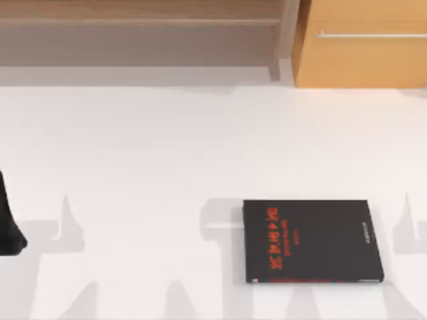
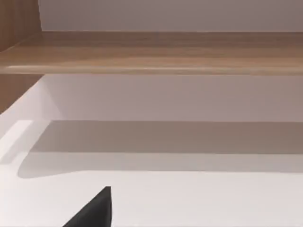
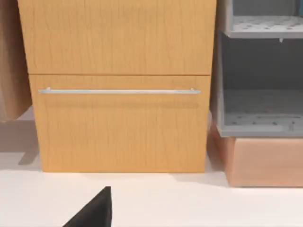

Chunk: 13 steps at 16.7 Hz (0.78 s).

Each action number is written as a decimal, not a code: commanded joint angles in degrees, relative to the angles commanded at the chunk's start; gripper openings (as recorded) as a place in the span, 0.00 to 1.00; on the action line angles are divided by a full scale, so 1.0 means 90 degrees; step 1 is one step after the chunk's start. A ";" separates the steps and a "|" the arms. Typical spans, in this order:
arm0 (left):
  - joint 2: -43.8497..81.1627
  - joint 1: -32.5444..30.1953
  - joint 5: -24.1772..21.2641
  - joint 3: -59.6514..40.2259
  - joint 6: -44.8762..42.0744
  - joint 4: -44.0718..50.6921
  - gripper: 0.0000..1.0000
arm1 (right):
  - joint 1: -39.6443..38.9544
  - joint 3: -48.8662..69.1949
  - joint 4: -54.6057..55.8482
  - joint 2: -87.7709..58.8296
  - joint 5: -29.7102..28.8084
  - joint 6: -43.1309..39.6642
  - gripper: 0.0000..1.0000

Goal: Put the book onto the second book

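Observation:
The second book (image 1: 312, 241), thin and black with red lettering and a red lower edge, lies flat on the white table (image 1: 167, 153) at the right of centre, near the front edge. The book is out of view. My left arm (image 1: 8, 227) is a dark shape at the table's far left edge, well away from the second book. A black part of the left gripper (image 2: 93, 212) shows in the left wrist view, facing a wooden shelf. A black part of the right gripper (image 3: 93, 212) shows in the right wrist view, facing a drawer cabinet.
A long wooden shelf (image 1: 140, 40) runs along the back of the table. An orange-wood drawer cabinet (image 1: 363, 43) with a metal handle (image 3: 118, 91) stands at the back right. Beside it are grey perforated shelves (image 3: 260, 109) on a wooden base.

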State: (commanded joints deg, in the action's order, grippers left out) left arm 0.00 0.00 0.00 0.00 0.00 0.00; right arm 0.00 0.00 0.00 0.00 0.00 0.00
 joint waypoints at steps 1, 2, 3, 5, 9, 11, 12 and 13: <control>0.0000 0.0000 0.0000 0.0000 0.0000 0.0000 1.00 | 0.0000 0.0000 0.0000 0.0000 0.0000 0.0000 1.00; 0.0000 0.0000 0.0000 0.0000 0.0000 0.0000 1.00 | 0.0000 0.0000 0.0000 0.0000 0.0000 0.0000 1.00; 0.0000 0.0000 0.0000 0.0000 0.0000 0.0000 1.00 | 0.0029 0.0055 0.0036 -0.0064 0.0028 -0.0002 1.00; 0.0000 0.0000 0.0000 0.0000 0.0000 0.0000 1.00 | 0.0168 0.0344 0.0214 -0.0394 0.0169 -0.0006 1.00; 0.0000 0.0000 0.0000 0.0000 0.0000 0.0000 1.00 | 0.0663 0.1617 0.0827 -0.1843 0.0649 -0.0015 1.00; 0.0000 0.0000 0.0000 0.0000 0.0000 0.0000 1.00 | 0.0936 0.2503 0.1163 -0.2953 0.0903 -0.0023 1.00; 0.0000 0.0000 0.0000 0.0000 0.0000 0.0000 1.00 | 0.1068 0.2965 0.1323 -0.3603 0.1024 -0.0026 1.00; 0.0000 0.0000 0.0000 0.0000 0.0000 0.0000 1.00 | 0.1198 0.3424 0.1479 -0.4309 0.1143 -0.0029 1.00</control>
State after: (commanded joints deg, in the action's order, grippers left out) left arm 0.00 0.00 0.00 0.00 0.00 0.00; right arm 10.79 30.82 13.31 -38.78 10.29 -0.26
